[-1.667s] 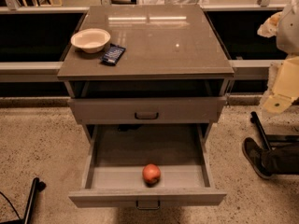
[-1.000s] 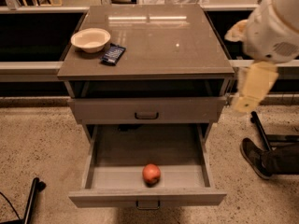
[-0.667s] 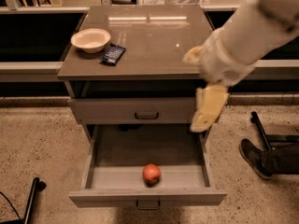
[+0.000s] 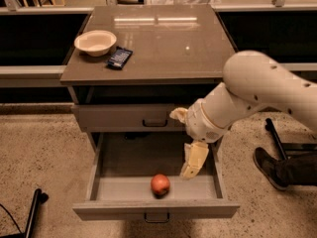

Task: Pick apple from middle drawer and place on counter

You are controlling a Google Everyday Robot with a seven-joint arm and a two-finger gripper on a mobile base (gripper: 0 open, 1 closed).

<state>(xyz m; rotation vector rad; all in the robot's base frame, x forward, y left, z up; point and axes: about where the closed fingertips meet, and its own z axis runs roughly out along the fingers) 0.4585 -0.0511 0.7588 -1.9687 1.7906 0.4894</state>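
The apple (image 4: 160, 184) is small, round and red-orange. It lies in the open middle drawer (image 4: 94, 176), near the front and about at its centre. My gripper (image 4: 188, 174) is cream-coloured and points down inside the drawer. It hangs just right of the apple, apart from it, and holds nothing. My white arm (image 4: 257, 86) reaches in from the right, in front of the cabinet. The glossy grey-brown counter (image 4: 168, 38) tops the cabinet above.
A cream bowl (image 4: 95, 42) and a dark packet (image 4: 119, 57) sit on the counter's left side. A shut grey drawer front (image 4: 124, 118) is just above the open drawer. A dark shoe (image 4: 270, 168) and a black rod lie on the floor at the right. A black pole (image 4: 32, 212) is at the lower left.
My arm has swung in from the right edge, leftward and down, bringing the gripper into the open drawer beside the apple. The apple has not moved.
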